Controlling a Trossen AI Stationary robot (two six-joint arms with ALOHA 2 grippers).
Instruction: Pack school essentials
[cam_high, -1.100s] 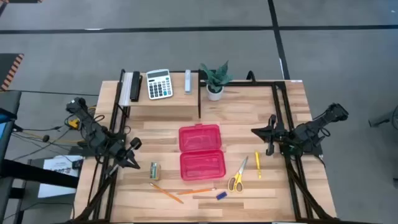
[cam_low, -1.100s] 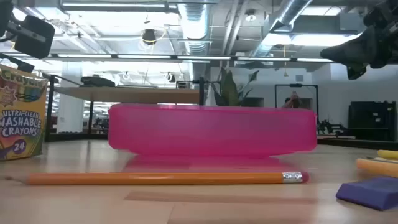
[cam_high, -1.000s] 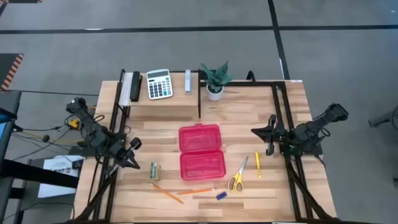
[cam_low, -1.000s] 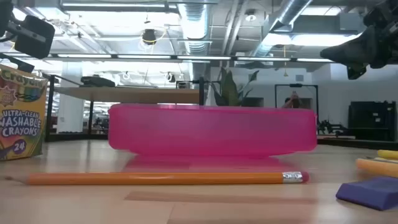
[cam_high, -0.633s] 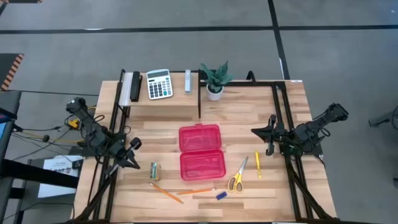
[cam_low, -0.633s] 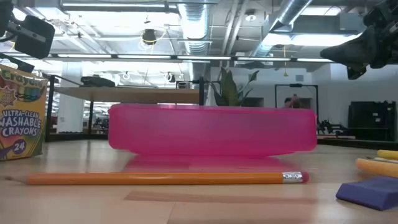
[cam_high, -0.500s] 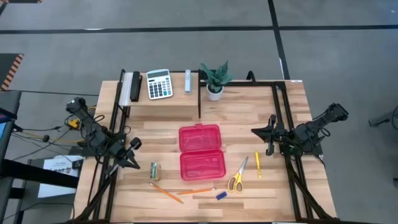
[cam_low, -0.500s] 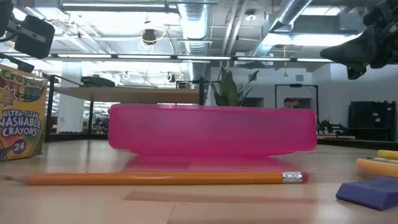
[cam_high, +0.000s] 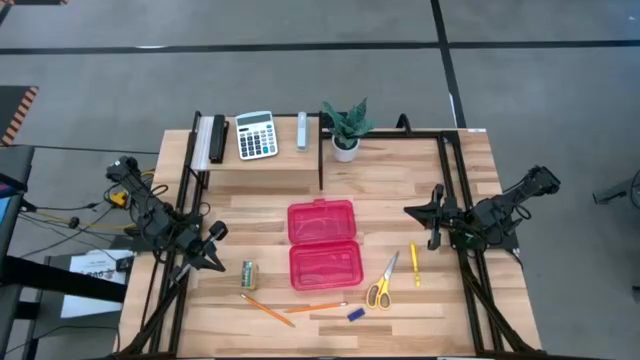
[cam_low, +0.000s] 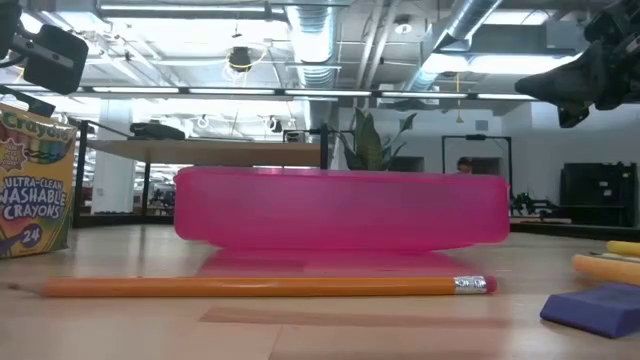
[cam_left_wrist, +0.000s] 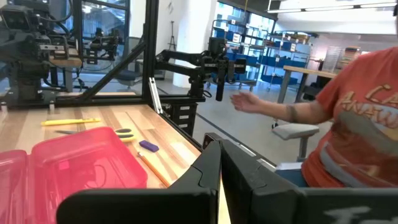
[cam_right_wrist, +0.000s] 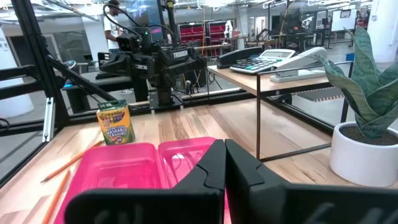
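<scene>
An open pink plastic case (cam_high: 323, 245) lies at the table's middle, also seen in the low view as a pink case (cam_low: 340, 208). A yellow-green crayon box (cam_high: 248, 274) stands left of it. Two orange pencils (cam_high: 290, 310) lie near the near edge, beside a blue eraser (cam_high: 355, 314). Yellow-handled scissors (cam_high: 381, 283) and a yellow stick (cam_high: 414, 264) lie right of the case. My left gripper (cam_high: 216, 247) hovers shut at the table's left edge, its fingers (cam_left_wrist: 221, 163) together. My right gripper (cam_high: 430, 223) hovers shut at the right edge, with its fingers (cam_right_wrist: 222, 160) together.
A raised shelf at the far side carries a white calculator (cam_high: 256, 135) and a stapler-like item (cam_high: 302, 131); a potted plant (cam_high: 346, 128) stands beside it. Black frame rails run along both table sides. A person in an orange shirt (cam_left_wrist: 354, 118) sits beyond the near edge.
</scene>
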